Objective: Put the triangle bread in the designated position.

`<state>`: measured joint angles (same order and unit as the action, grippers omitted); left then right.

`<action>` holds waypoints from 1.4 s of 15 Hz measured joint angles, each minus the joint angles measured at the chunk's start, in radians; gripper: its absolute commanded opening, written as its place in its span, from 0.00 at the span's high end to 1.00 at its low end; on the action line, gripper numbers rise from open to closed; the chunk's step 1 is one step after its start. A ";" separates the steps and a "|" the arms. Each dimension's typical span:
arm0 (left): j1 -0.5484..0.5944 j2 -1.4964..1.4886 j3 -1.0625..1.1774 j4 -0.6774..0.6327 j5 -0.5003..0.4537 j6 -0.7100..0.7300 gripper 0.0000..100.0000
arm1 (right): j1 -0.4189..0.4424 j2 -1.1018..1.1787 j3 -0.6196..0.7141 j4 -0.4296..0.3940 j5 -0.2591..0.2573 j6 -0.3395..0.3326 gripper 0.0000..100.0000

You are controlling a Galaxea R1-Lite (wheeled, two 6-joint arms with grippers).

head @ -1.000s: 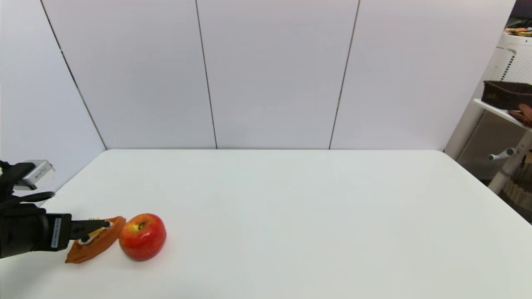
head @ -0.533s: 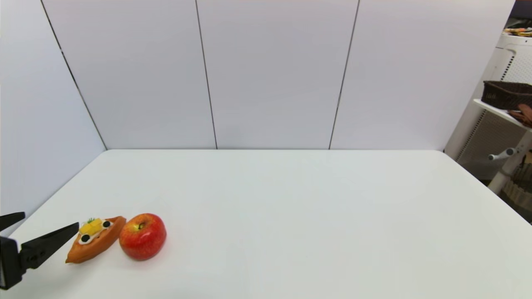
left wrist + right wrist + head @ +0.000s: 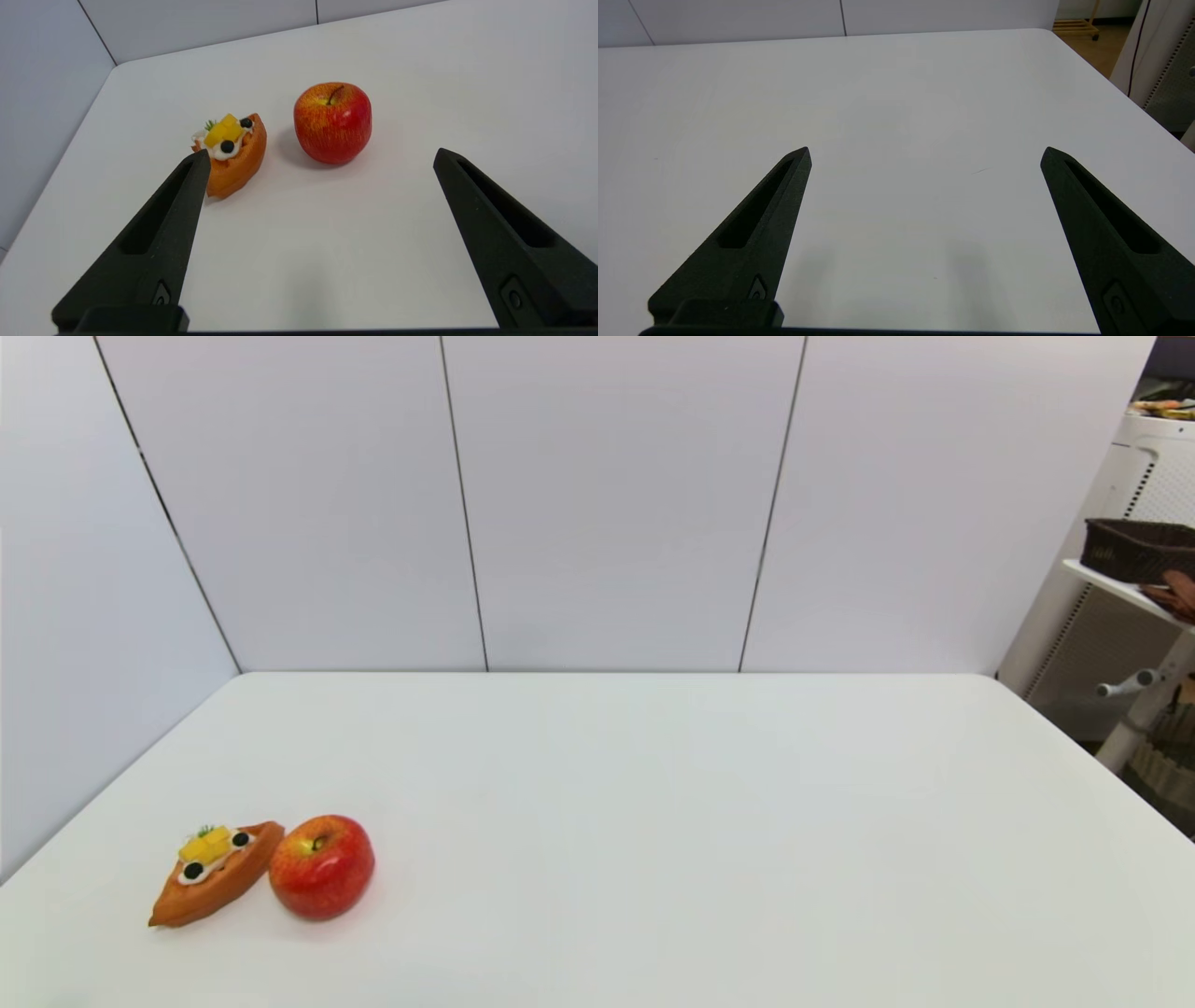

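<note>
The triangle bread (image 3: 213,875) lies on the white table (image 3: 653,803) at the front left, an orange-brown wedge with white cream, yellow chunks, black berries and a green sprig. It lies just beside a red-yellow apple (image 3: 322,867). Neither arm shows in the head view. In the left wrist view my left gripper (image 3: 320,156) is open and drawn back from the bread (image 3: 232,153) and the apple (image 3: 332,122), holding nothing. My right gripper (image 3: 926,154) is open over bare table, far from both.
Grey wall panels close the table's far and left sides. A white shelf unit (image 3: 1134,588) with a dark basket (image 3: 1137,548) stands off the table's right edge.
My left gripper has let go of the triangle bread, opened, and pulled back to the left out of the head view. The bread and apple stay where they were.
</note>
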<state>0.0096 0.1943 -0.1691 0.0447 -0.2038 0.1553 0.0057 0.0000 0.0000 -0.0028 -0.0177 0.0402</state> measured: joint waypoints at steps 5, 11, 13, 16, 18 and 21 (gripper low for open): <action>-0.015 -0.171 0.155 -0.046 0.172 -0.040 0.00 | 0.000 0.000 0.000 0.000 0.000 0.000 0.00; -0.016 -0.196 0.168 -0.046 0.189 -0.168 0.00 | 0.000 0.000 0.000 0.000 0.000 0.000 0.00; -0.016 -0.196 0.169 -0.047 0.212 -0.209 0.00 | 0.000 0.000 0.000 0.000 0.000 0.000 0.00; -0.016 -0.197 0.169 -0.047 0.213 -0.210 0.00 | 0.000 0.000 0.000 0.000 0.000 0.000 0.00; -0.016 -0.197 0.169 -0.047 0.212 -0.210 0.00 | 0.000 0.000 0.000 0.000 -0.001 0.001 0.00; -0.016 -0.197 0.169 -0.047 0.213 -0.210 0.00 | 0.000 0.000 0.000 0.000 0.000 0.002 0.00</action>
<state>-0.0062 -0.0028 0.0000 -0.0028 0.0089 -0.0547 0.0053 0.0000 0.0000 -0.0028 -0.0181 0.0421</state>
